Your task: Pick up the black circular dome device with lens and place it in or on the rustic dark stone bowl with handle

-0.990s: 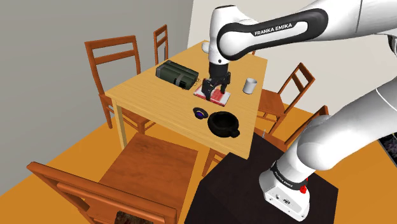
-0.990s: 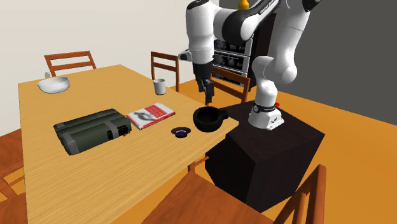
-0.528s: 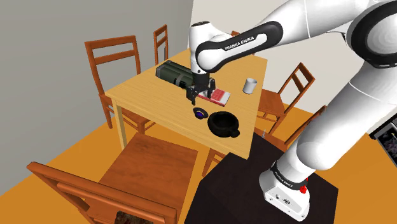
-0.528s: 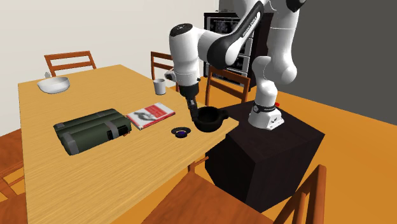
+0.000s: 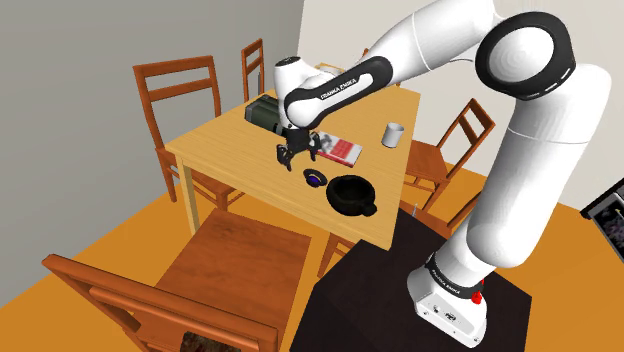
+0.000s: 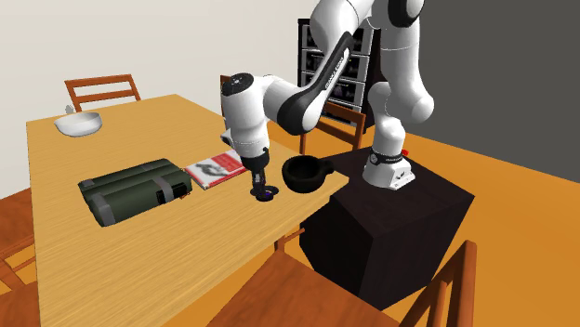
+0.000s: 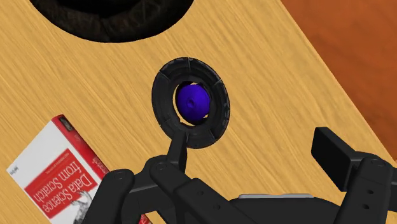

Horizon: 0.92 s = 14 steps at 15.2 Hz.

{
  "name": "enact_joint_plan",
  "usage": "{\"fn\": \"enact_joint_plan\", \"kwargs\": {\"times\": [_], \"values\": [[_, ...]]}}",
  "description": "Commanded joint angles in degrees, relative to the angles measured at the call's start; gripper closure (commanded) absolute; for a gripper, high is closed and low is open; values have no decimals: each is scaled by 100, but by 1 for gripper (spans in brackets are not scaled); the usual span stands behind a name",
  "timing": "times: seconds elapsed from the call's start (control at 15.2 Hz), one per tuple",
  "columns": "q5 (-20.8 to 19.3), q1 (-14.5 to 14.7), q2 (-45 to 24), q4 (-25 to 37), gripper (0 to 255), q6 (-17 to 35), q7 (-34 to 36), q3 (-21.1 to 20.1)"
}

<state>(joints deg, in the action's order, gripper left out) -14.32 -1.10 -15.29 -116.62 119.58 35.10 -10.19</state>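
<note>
The black round dome device (image 7: pixel 191 102) with a purple lens (image 7: pixel 192 100) lies flat on the wooden table (image 5: pixel 230 155). It sits between the red book (image 5: pixel 338 150) and the dark stone bowl with a handle (image 5: pixel 352 193). My gripper (image 5: pixel 298 152) hangs open just above the table beside the device (image 5: pixel 316 179). In the wrist view one black finger (image 7: pixel 178 149) reaches the device's rim and the other finger (image 7: pixel 337 149) stands well apart over bare wood. Nothing is held. The second exterior view has the gripper (image 6: pixel 259 181) right over the device (image 6: pixel 266 194), next to the bowl (image 6: pixel 302 173).
A dark green bag (image 6: pixel 135 190) lies on the table beyond the book (image 6: pixel 220 167). A white mug (image 5: pixel 393 133) and a white bowl (image 6: pixel 77 123) stand farther off. Wooden chairs (image 5: pixel 180 95) ring the table. The table's edge runs close by the device.
The arm has swung from over the dark bowl toward the dome device and come down close to the table. The device and the bowl have not moved.
</note>
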Motion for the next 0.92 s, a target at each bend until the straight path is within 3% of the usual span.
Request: {"fn": "enact_joint_plan", "kwargs": {"times": [0.0,0.33,0.79,0.86], "values": [[-55,1,-125,0,0,117,52,25],[-140,-18,-278,-169,0,436,105,69],[-140,-18,-277,-169,0,435,105,69],[-140,-18,-277,-169,255,435,105,69]]}}
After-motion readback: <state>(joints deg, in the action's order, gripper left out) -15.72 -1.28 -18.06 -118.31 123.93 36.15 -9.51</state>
